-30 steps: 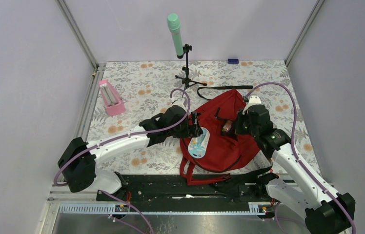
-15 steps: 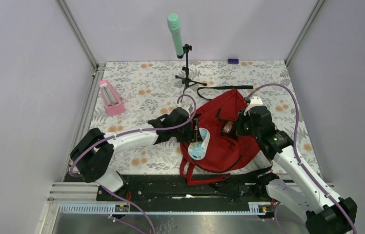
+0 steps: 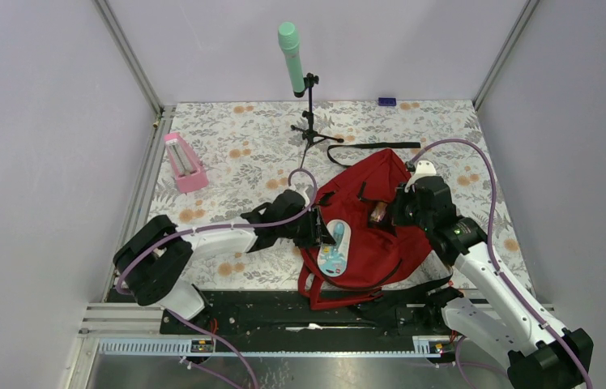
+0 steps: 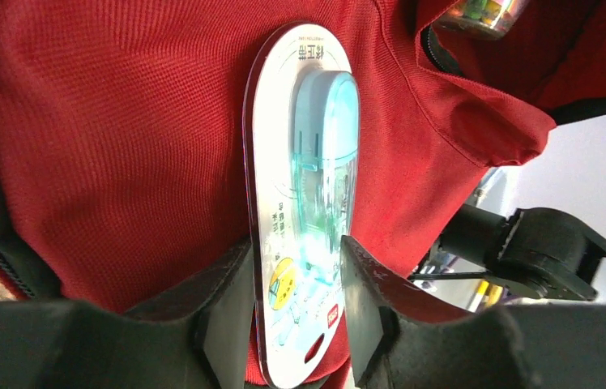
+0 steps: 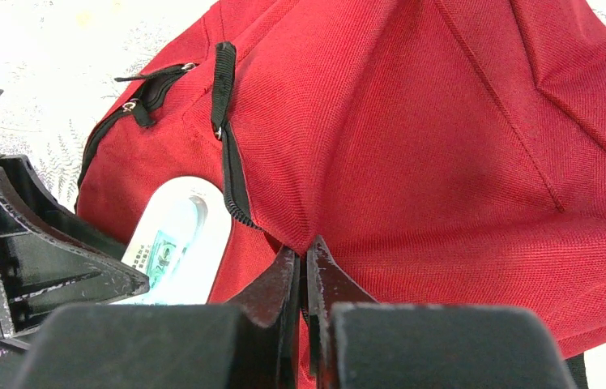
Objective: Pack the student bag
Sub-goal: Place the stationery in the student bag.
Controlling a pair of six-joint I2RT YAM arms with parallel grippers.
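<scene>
Between the half-closed fingers of the left gripper (image 4: 296, 243) sits a white oval blister pack (image 4: 308, 162), not yet gripped by its long edges, flat on the large dark-red fabric backpack (image 4: 121, 146) underneath. The right gripper (image 5: 304, 255), fully closed, pinches a fold of this backpack.

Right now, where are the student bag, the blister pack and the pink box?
student bag (image 3: 381, 247): top external view, bare red fabric of its front.
blister pack (image 4: 304, 203): left wrist view, clear bubble at its middle.
pink box (image 3: 184, 164): top external view, its upper face.
</scene>
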